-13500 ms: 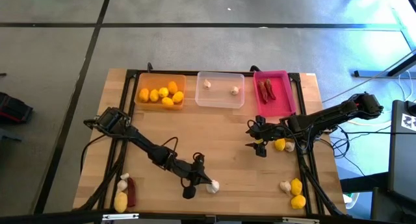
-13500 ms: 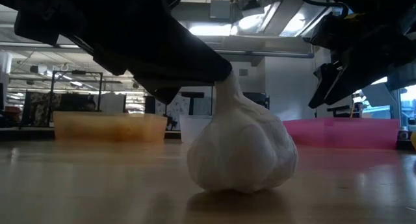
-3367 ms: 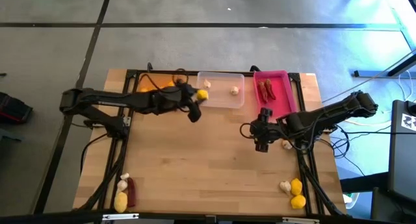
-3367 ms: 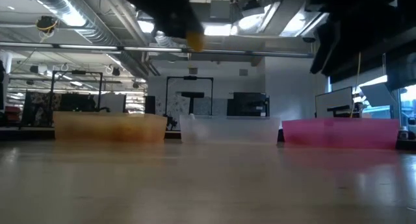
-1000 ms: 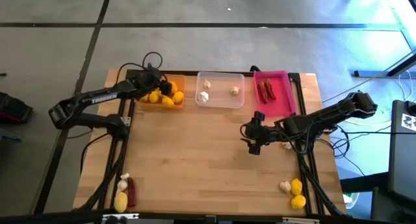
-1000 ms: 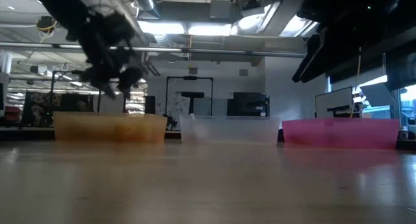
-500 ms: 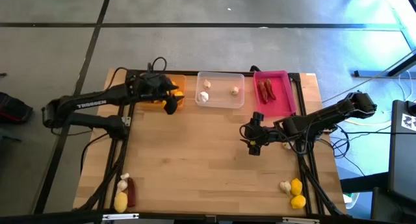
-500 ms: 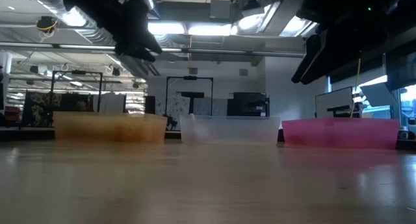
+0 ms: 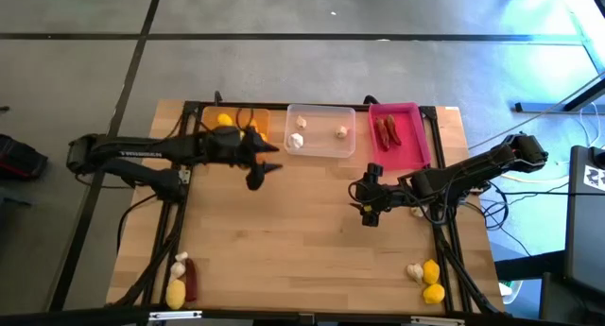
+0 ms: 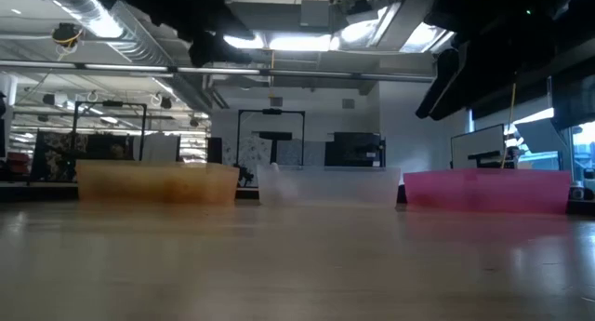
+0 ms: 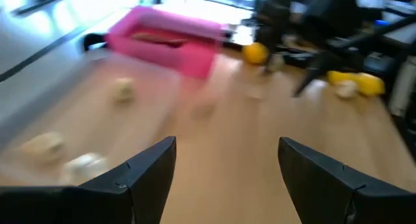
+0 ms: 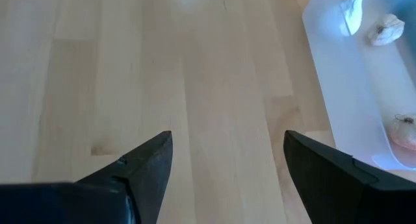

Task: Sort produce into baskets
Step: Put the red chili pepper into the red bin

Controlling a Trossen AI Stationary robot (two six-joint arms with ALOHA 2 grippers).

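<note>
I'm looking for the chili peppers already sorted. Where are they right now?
In the high view, the dark red chilies lie in the pink tray at the table's far right, beside the clear tray holding garlic bulbs.

Wooden table (image 9: pixel 284 241); grey floor (image 9: pixel 284 71); ceiling lights (image 10: pixel 270 42).

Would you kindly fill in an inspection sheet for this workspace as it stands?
Surface: wooden table, dark frame along its edges.
Job's things: orange tray with lemons; clear tray with three garlic bulbs; pink tray with chilies. Unsorted produce at the near left corner and near right corner.
Clutter: nothing seen.
End effectors: left end effector open, empty, beside the orange tray; right end effector open, empty, in front of the pink tray.
Cables: dark cables by the right arm.
Surroundings: grey floor; lit room behind.
</note>
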